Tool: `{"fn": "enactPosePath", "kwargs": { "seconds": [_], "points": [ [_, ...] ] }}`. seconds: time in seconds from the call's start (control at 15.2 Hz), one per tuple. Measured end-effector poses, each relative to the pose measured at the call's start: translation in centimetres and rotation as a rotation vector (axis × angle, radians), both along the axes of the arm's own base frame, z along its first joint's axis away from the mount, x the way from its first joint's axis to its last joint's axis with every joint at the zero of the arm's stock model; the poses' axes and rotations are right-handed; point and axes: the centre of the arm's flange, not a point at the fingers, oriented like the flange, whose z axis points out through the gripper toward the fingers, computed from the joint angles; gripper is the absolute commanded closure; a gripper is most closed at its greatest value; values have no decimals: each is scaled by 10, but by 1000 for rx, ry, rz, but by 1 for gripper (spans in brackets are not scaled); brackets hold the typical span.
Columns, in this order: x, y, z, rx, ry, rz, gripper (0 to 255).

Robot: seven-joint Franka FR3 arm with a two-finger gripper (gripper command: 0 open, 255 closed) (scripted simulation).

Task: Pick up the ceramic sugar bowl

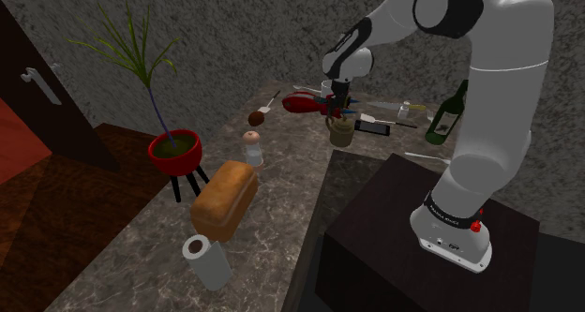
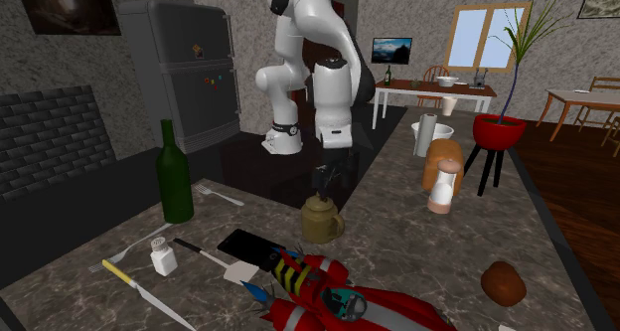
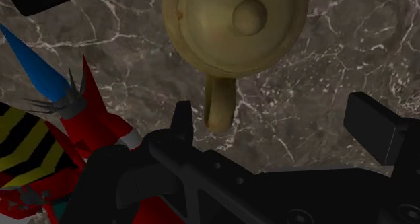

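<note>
The sugar bowl [image 1: 341, 132] is an olive-tan pot with a knobbed lid and a side handle, standing on the dark marble counter [image 1: 281, 198]. In the second exterior view the sugar bowl [image 2: 320, 220] sits just beneath my black gripper [image 2: 324, 183]. My gripper [image 1: 339, 102] hangs a little above it, pointing down. In the wrist view the sugar bowl [image 3: 235, 27] lies ahead of the gripper [image 3: 276, 122], its handle pointing back toward the gap. The fingers [image 3: 182, 118] stand wide apart and touch nothing.
A red toy figure [image 2: 338, 299] and a black phone [image 2: 253, 248] lie close beside the bowl. A green bottle [image 2: 175, 175], salt shaker [image 2: 164, 256], knife and fork lie farther off. A pepper mill [image 1: 253, 149], bread loaf [image 1: 225, 200], paper roll [image 1: 206, 260] and red plant pot [image 1: 174, 151] stand along the counter.
</note>
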Motion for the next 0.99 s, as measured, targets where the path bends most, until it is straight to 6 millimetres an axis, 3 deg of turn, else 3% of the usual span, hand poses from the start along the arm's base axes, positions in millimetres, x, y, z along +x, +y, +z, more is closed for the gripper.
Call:
{"fn": "enactPosePath", "kwargs": {
  "seconds": [0.2, 0.73, 0.79, 0.99],
  "points": [
    [20, -14, -29, 3, 0, 3, 0],
    [24, -19, -72, 4, 0, 5, 0],
    [24, -19, -74, 4, 0, 5, 255],
    [24, -19, -76, 4, -1, 5, 255]
  ]
}}
